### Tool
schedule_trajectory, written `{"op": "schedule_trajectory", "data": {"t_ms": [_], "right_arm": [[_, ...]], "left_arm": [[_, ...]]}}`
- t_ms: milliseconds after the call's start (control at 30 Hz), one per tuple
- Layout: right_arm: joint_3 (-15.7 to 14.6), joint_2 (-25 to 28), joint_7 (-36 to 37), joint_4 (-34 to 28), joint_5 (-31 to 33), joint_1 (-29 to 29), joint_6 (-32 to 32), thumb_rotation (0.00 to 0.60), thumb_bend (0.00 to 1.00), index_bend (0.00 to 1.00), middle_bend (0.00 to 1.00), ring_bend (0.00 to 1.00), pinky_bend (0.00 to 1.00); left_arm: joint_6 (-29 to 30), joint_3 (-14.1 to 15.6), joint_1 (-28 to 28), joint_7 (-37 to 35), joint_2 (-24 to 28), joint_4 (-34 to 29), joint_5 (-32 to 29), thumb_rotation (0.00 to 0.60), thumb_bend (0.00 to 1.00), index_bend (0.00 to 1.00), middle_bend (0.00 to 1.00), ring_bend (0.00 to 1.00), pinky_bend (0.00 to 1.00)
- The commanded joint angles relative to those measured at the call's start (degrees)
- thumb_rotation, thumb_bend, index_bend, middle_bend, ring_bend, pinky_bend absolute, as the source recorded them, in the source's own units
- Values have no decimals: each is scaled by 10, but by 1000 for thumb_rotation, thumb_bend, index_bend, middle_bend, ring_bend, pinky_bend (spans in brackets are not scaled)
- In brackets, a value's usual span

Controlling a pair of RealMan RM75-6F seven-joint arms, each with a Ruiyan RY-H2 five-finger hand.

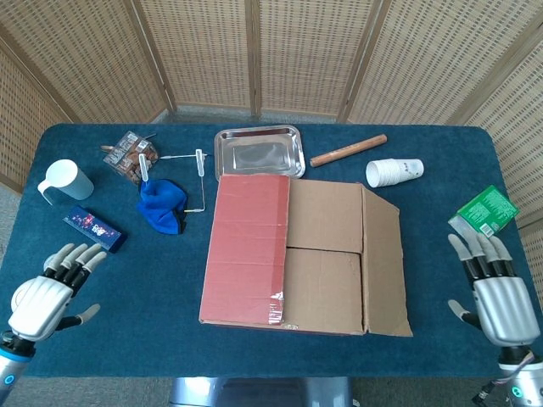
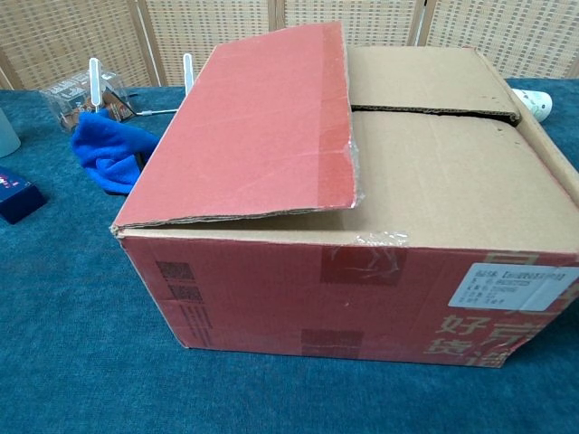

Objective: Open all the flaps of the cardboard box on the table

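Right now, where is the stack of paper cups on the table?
In the head view, the paper cups lie on their side at the right rear, between the wooden rolling pin and the green box.

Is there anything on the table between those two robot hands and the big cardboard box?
Nothing visible. Only bare blue tablecloth lies between the left robot hand and the brown-and-red cardboard box, and likewise for the right robot hand.
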Motion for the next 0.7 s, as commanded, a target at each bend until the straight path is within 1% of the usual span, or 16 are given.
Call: {"op": "schedule_trajectory", "data": {"t_ms": [33,233,300,333,367,433,533,600,633,700], "right_arm": [[-7,0,27,10,14,-15,9,600,85,0,0,0,0],[-10,1,53,22,16,-27,21,600,84,0,0,0,0],[-11,7,53,22,10,-29,25,600,86,0,0,0,0],[-10,10,53,22,8,-32,32,600,88,0,0,0,0],[-10,13,61,18,8,-33,33,600,88,0,0,0,0],[-9,18,66,17,11,-34,31,600,89,0,0,0,0],[-9,19,67,16,11,-33,29,600,88,0,0,0,0],[-10,21,62,15,4,-32,28,600,73,0,0,0,0],[-11,22,59,14,-1,-32,28,600,59,0,0,0,0],[-11,22,56,12,-6,-32,29,600,46,0,0,0,0]], "left_arm": [[-4,-11,-19,5,14,-20,10,600,206,11,0,0,0],[-20,-36,-68,5,44,-62,36,600,150,49,0,0,0],[-31,-46,-91,8,56,-79,50,600,141,59,0,0,0],[-41,-59,-115,7,62,-99,62,600,140,67,0,0,0],[-65,-74,-146,-19,69,-130,62,600,140,72,0,0,0],[-113,-93,-187,-43,90,-171,47,600,140,74,0,0,0],[-164,-109,-226,-54,107,-206,33,600,141,70,0,0,0],[-232,-117,-268,-73,118,-240,16,600,142,62,0,0,0],[-277,-124,-297,-77,126,-256,6,600,142,58,0,0,0],[-316,-135,-327,-69,129,-270,-2,600,142,56,0,0,0]]}}
